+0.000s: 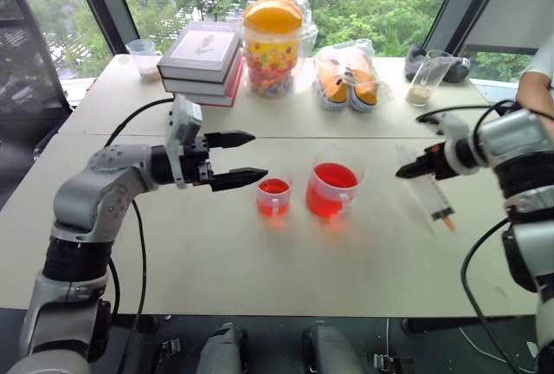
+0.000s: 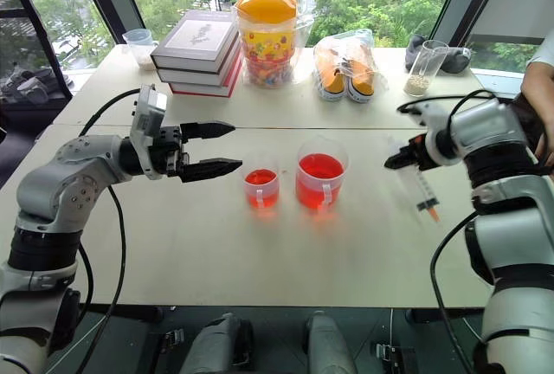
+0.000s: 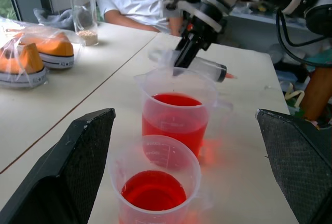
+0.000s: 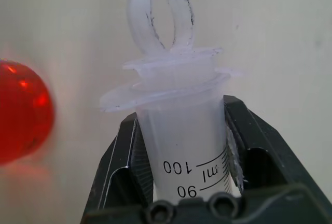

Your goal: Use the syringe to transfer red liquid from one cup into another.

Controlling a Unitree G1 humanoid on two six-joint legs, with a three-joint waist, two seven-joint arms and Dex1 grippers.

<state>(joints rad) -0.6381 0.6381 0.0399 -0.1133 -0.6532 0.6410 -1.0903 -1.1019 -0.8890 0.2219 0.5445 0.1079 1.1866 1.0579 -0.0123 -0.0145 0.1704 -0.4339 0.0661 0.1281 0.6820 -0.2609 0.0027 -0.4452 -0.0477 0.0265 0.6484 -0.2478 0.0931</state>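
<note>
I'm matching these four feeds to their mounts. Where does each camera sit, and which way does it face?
Left eye: on the head, looking down over the table; both arms show.
Right eye: beside it, same scene.
Left wrist: along the open left gripper past the small cup and bigger cup to the right gripper.
Right wrist: along its fingers, shut on the syringe.
Shared: cups and syringe.

The right gripper (image 4: 181, 146) clamped the syringe (image 4: 181, 130) by its barrel, plunger ring at twelve o'clock; red liquid (image 4: 21, 112) glowed at nine o'clock.
</note>
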